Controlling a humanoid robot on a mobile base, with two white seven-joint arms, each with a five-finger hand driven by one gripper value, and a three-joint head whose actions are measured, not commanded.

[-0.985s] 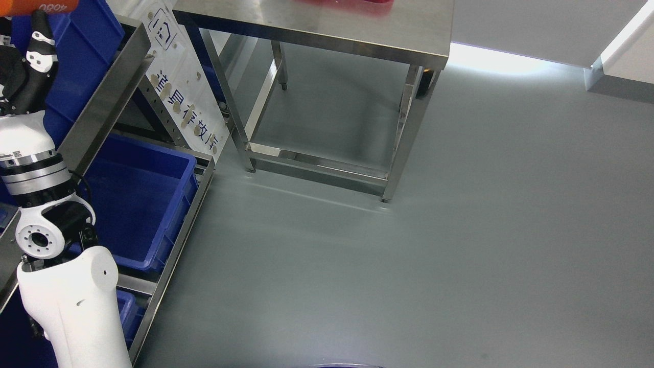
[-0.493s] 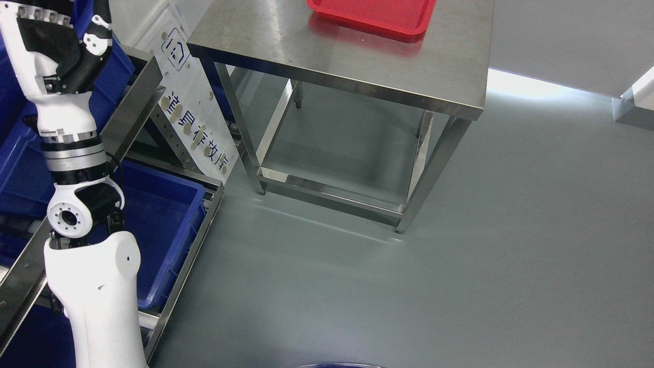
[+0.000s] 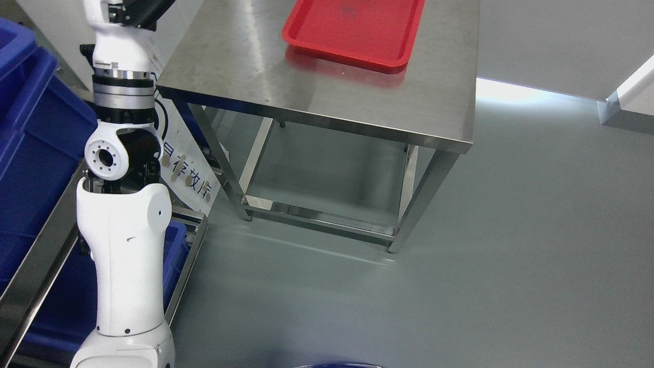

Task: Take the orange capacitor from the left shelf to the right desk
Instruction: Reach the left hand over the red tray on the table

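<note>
Over on the left side, the left arm (image 3: 122,214) comes up from the bottom edge and runs out of the top of the picture, so the hand is cropped off and I can't tell if it's open, closed or carrying anything; the orange capacitor isn't visible anywhere either. The red tray (image 3: 352,28) sits on the steel table (image 3: 255,66), which looks to me like the drop-off spot. The blue bins (image 3: 30,153) sit on the shelf (image 3: 36,266) beside the arm, and the right arm isn't showing at all.
</note>
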